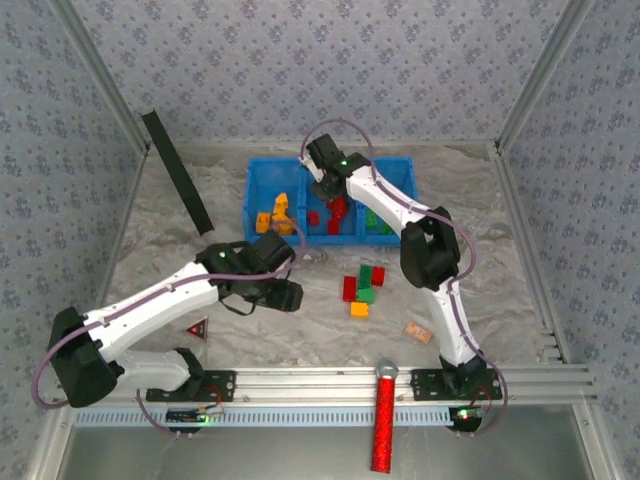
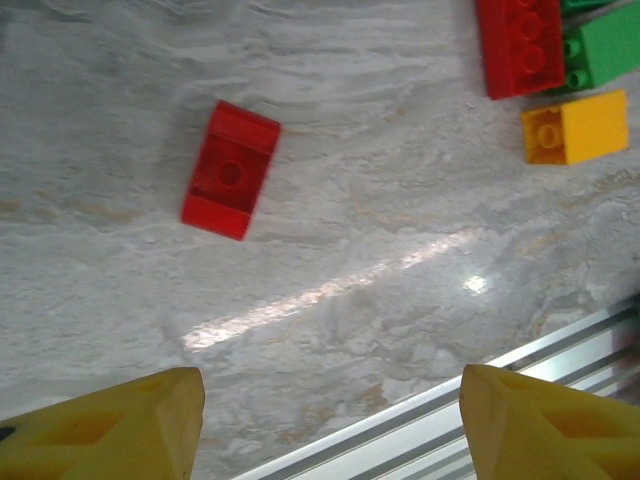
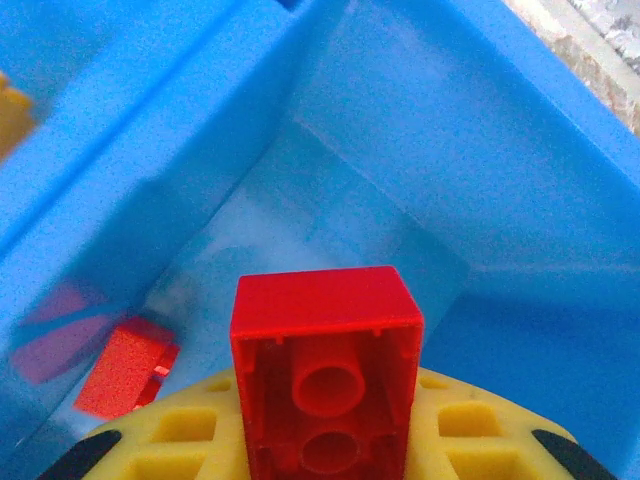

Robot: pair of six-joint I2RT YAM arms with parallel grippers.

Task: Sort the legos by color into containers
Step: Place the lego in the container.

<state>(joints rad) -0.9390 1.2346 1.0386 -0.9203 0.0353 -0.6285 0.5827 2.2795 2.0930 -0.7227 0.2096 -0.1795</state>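
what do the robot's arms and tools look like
The left arm and right arm have white shells, black joints and purplish cables looping alongside, with a small green light on each. Tool fingers are yellow plastic with recessed pockets.

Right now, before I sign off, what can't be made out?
Top view: right arm covers the bin's middle compartment; bricks there can't be counted.
Left wrist view: upper red brick cut by the top edge, green brick by the right edge.
Right wrist view: yellow-orange patch behind the bin wall, too blurred.
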